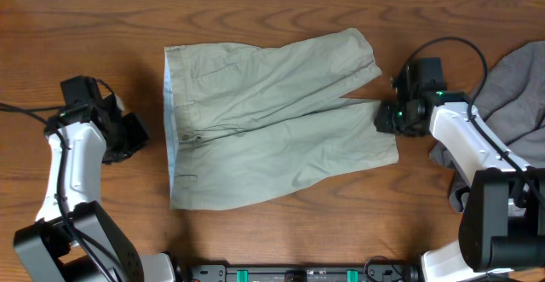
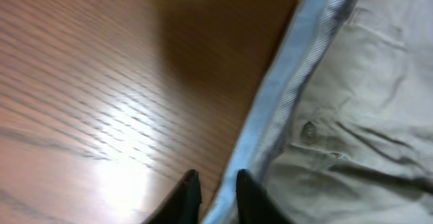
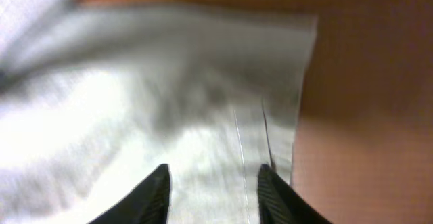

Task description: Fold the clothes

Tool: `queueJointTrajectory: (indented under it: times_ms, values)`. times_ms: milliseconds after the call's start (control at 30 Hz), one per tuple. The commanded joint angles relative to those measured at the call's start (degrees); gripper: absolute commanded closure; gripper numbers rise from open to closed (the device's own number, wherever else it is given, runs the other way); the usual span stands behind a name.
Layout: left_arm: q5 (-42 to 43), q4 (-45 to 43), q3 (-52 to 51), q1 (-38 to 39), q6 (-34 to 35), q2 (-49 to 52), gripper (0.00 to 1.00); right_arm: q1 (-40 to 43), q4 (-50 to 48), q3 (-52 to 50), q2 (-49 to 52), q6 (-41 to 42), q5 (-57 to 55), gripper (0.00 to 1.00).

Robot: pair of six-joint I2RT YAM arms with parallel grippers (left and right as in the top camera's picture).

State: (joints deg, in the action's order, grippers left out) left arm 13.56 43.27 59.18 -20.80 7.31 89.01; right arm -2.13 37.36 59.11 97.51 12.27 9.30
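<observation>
Looking at shorts (image 1: 272, 120) spread flat on table (image 1: 85, 26), between the two grippers: waistband (image 1: 170, 120) just ahead of left gripper (image 1: 136, 135), leg hem (image 1: 392, 150) right under right gripper (image 1: 387, 116). Reads as light, soft cotton with no stiffness, so expect droop and wrinkling wherever unsupported; probably not slippery on the wood, not fragile. Best to grab at the doubled edges: waistband corners on the left gripper's side, hem corners on the right gripper's side, pinching both layers to keep front and back together. Left jaws parted only a crack, pale lining edge running up to the gap, nothing pinched judging by overhead, with cloth flat and just clear of the fingers. Right jaws spread wider, hovering over the hem, gripping nothing. Grey garment (image 1: 519, 82) heaped behind right gripper, beside its arm, apart from the shorts. Only overhead gives the full layout plus that second garment. Left wrist and overhead both show the lining stripe and a button (image 2: 309, 130) below the band. Only right wrist shows hem stitching (image 3: 238, 143) between its fingers, though blurred.
</observation>
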Motion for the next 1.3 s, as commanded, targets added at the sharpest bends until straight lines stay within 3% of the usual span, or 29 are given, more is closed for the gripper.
queueJointTrajectory:
  times_ms: [0, 167, 267, 467, 567, 633, 667, 733, 900, 1000, 1067, 1167, 1267]
  values:
    - [1.4, 0.0, 0.2, 1.8, -1.5, 0.7, 0.75, 0.7, 3.3, -0.2, -0.1, -0.6, 0.4, 0.64]
    - [1.4, -0.1, 0.0, 5.0, -3.7, 1.3, 0.74, 0.2, 2.3, -3.5, 0.0, -0.6, 3.1, 0.8]
    - [1.4, -0.1, -0.2, 6.8, -4.7, 2.1, 0.73, 0.1, -0.2, -5.3, 0.0, -0.8, 8.8, 0.97]
    - [1.4, -0.5, -0.2, 8.0, -4.9, 6.3, 0.74, 0.0, -12.1, -5.2, 0.0, -1.9, 23.6, 0.99]
    - [1.4, -0.5, -0.2, 8.0, -4.9, 8.2, 0.74, 0.6, -11.9, -4.1, 0.0, -1.0, 20.6, 0.99]
    - [1.9, -0.5, -0.2, 8.0, -4.9, 9.2, 0.74, 1.7, -9.2, -3.3, 0.0, -1.8, 15.6, 0.88]
    - [2.3, -0.5, -0.2, 8.0, -4.9, 9.8, 0.74, 2.6, -7.4, -2.7, 0.0, -2.4, 13.5, 0.75]
    - [3.0, -0.5, -0.2, 8.0, -4.9, 10.5, 0.73, 4.4, -2.6, -1.7, 0.0, -2.7, 10.8, 0.62]
    - [3.4, -0.5, -0.2, 8.0, -4.9, 10.8, 0.74, 7.5, 8.7, -2.1, 0.0, -4.9, 6.7, 0.58]
    - [3.4, -0.8, -0.2, 8.0, -5.0, 10.8, 0.87, 7.1, 10.7, -3.2, 0.0, -6.3, 6.8, 0.57]
    - [3.4, -1.0, -0.2, 8.0, -5.0, 10.8, 0.92, 6.5, 10.2, -4.4, 0.0, -6.3, 9.0, 0.67]
    - [3.4, -1.3, -0.2, 8.0, -4.9, 10.8, 0.94, 5.4, 8.1, -5.9, 0.0, -6.4, 14.3, 0.97]
    - [3.4, -1.7, -0.2, 8.0, -4.9, 10.8, 0.94, 5.2, 5.2, -5.4, -0.3, -6.8, 18.7, 0.99]
